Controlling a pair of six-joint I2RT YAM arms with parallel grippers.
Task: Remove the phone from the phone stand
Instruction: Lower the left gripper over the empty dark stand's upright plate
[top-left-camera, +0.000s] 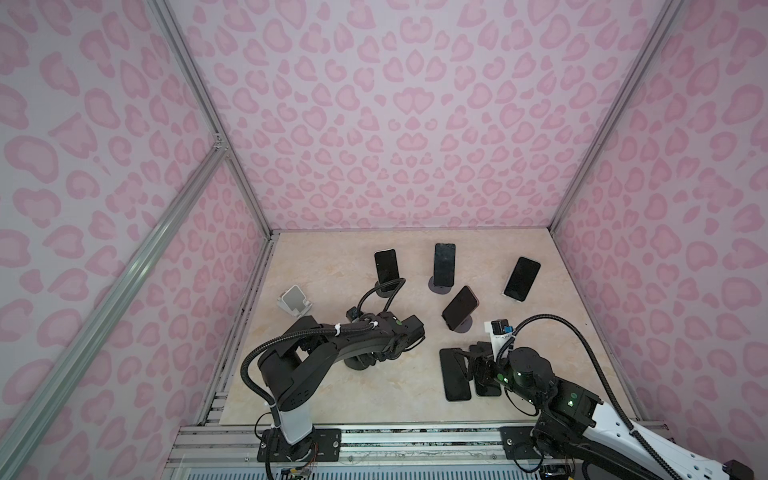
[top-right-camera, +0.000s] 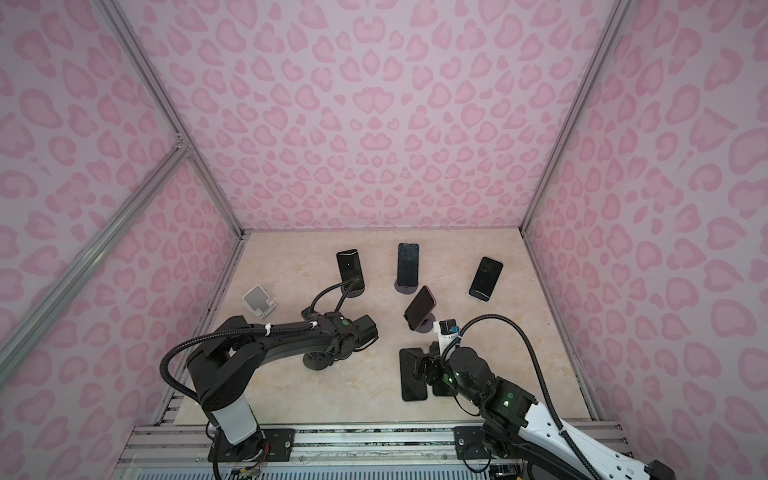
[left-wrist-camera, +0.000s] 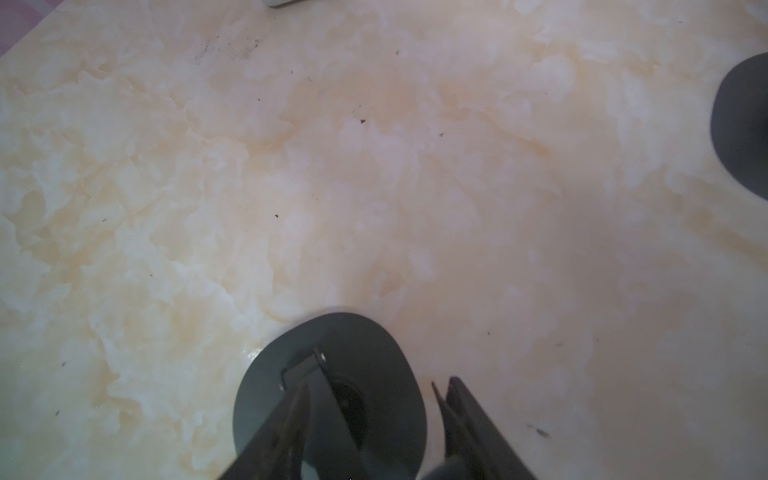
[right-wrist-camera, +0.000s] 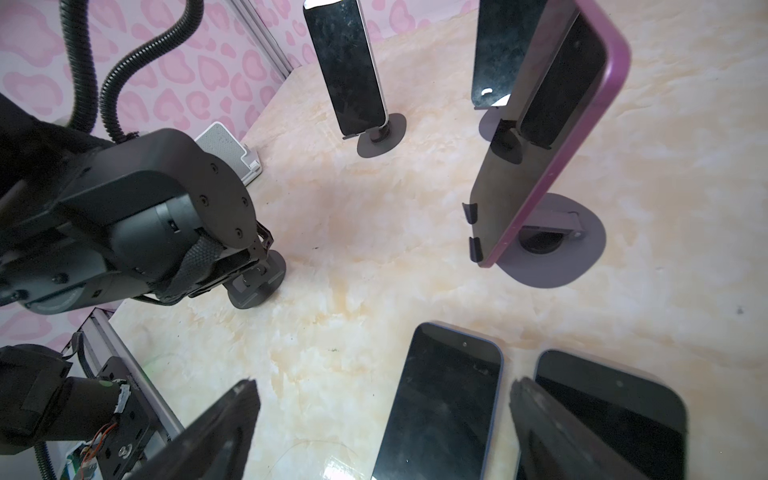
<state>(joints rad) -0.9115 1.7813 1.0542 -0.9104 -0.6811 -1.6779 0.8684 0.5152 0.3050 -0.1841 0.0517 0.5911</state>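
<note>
**Bimanual cell, both top views and both wrist views.** The purple phone (top-left-camera: 459, 309) sits tilted on its grey stand (top-left-camera: 465, 327) near the middle of the marble table (top-left-camera: 332, 399); in the right wrist view its lower edge rests in the stand's two small hooks, above a round base. Two more phones stand farther back, each propped on a round dark base: the far-left phone (top-left-camera: 386, 268) and the far-middle phone (top-left-camera: 444, 266); the far-right phone (top-left-camera: 521, 278) is also tilted, but its support cannot be made out. The left gripper (left-wrist-camera: 378, 382) is lowered onto a bare dark stand (left-wrist-camera: 332, 345) in front of the far-left phone; its fingers (left-wrist-camera: 291, 428) are drawn in around the stand's upright part, with one finger against the plate; contact on the other side is not clear. The right gripper (right-wrist-camera: 384, 386) hovers low, just in front of the purple phone, with its fingers spread wide and nothing between them. Beneath it two flat phones lie side by side on the table, screens up: the left flat phone (right-wrist-camera: 440, 399) is mostly in view; the right flat phone (right-wrist-camera: 615, 407) is partly covered by one finger. A white stand (top-left-camera: 294, 301) sits near the table's left edge, well apart from the phones.
</note>
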